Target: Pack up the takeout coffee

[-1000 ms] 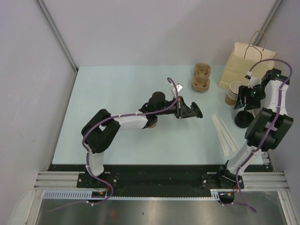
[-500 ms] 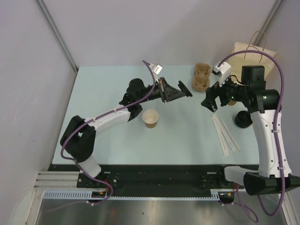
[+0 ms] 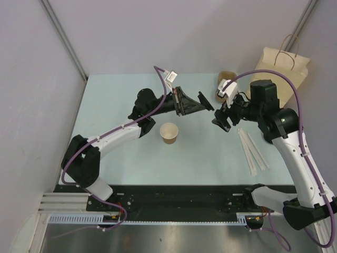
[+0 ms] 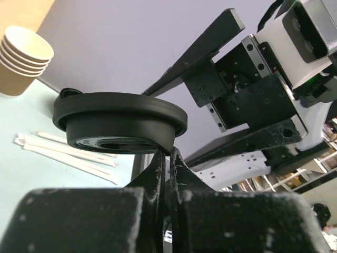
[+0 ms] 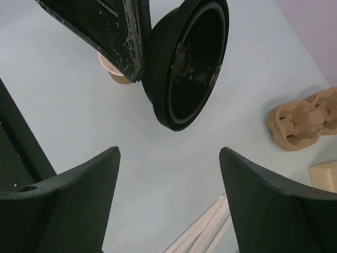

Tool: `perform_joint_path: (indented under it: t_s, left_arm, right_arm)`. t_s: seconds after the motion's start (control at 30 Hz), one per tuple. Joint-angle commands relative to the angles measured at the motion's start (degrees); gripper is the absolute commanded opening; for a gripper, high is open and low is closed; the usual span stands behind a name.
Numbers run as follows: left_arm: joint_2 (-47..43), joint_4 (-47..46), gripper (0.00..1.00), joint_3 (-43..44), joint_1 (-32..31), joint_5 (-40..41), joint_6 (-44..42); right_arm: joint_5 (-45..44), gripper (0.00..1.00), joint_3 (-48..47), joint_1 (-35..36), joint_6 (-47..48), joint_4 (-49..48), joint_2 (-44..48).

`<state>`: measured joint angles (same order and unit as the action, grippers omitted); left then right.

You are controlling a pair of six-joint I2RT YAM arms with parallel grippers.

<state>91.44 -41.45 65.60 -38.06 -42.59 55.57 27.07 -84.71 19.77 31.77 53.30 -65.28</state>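
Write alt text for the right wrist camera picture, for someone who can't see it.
The left gripper pinches a black lid by its rim, hollow side toward the camera, in front of the open right gripper. Beyond are the pale blue table, a half-hidden brown paper cup, a pulp cup carrier and white wrapped straws.

One loose cup (image 3: 169, 133), one lid (image 4: 120, 118), one carrier (image 5: 305, 120), one bag (image 3: 279, 63)
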Motion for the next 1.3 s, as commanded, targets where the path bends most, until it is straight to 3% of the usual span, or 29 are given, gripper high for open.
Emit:
perform_joint_path:
  t_s: [0.0, 0.23, 0.47, 0.53, 0.57, 0.6, 0.63, 0.7, 0.77, 0.83, 0.93, 0.97, 1.0, 1.17, 1.27]
  left_arm:
    - [-3.63, -3.99, 0.00, -0.92, -0.08, -2.32, 2.44]
    - [-4.34, -4.07, 0.00, -1.27, -0.08, -2.76, 2.61]
    - [-5.57, -4.34, 0.01, -2.23, 0.36, -2.59, 2.35]
    - [-6.27, -3.56, 0.07, -2.50, 0.88, -2.67, 1.91]
    - [-6.71, -3.11, 0.18, -2.50, 1.32, -3.02, 1.47]
    - [-7.06, -1.54, 0.22, -2.32, 1.85, -4.25, 1.12]
    - [-8.11, -0.66, 0.33, -2.32, 3.25, -4.95, 0.86]
    - [-9.34, 2.15, 0.47, -2.15, 5.44, -6.80, -0.63]
    - [-11.80, 6.72, 0.54, -2.23, 9.57, -9.52, -3.26]
    - [-15.30, 14.59, 0.62, -2.06, 13.60, -10.23, -7.91]
    - [-19.62, 26.39, 0.68, -1.71, 16.43, -9.27, -24.32]
    - [-22.76, 29.99, 0.69, -1.45, 16.44, -7.44, -36.03]
    - [-24.10, 34.20, 0.70, -1.44, 16.44, -7.42, -40.84]
    - [-32.89, 36.27, 0.72, -6.53, 16.36, -5.23, -63.25]
    - [-36.41, 39.07, 0.70, -9.00, 14.95, -5.31, -73.89]
  right_arm:
    - [-1.66, 0.79, 0.77, 3.15, 3.38, -6.54, 1.56]
    - [-7.20, 0.67, 1.56, 10.28, 6.46, -10.32, 0.59]
    - [-9.05, 0.31, 1.91, 12.40, 8.75, -9.79, 0.76]
    - [-8.79, 0.23, 1.83, 12.40, 8.31, -9.88, 1.03]
    - [-8.35, 0.13, 1.56, 12.40, 7.96, -9.79, 1.11]
    - [-8.18, 0.09, 1.21, 12.40, 7.17, -9.36, 1.12]
    - [-7.91, 0.05, 0.86, 12.40, 5.17, -8.83, 1.20]
    - [-7.65, 0.03, -0.27, 12.40, 2.08, -8.48, 1.20]
    - [-5.72, 0.00, -1.07, 11.09, -4.41, -8.39, 1.20]
    - [0.40, 0.00, -1.86, 8.81, -10.55, -9.08, 1.03]
    - [11.28, 0.00, -2.13, 3.18, -23.30, -9.79, -0.99]
    - [14.91, 0.00, -2.13, 1.69, -29.34, -9.97, -1.69]
    - [18.33, 0.00, -2.04, -0.67, -31.48, -10.14, -2.74]
    - [41.10, 0.00, -0.47, -3.86, -43.53, -10.58, -11.18]
    - [50.96, 0.00, 4.09, -3.95, -53.72, -19.78, -12.68]
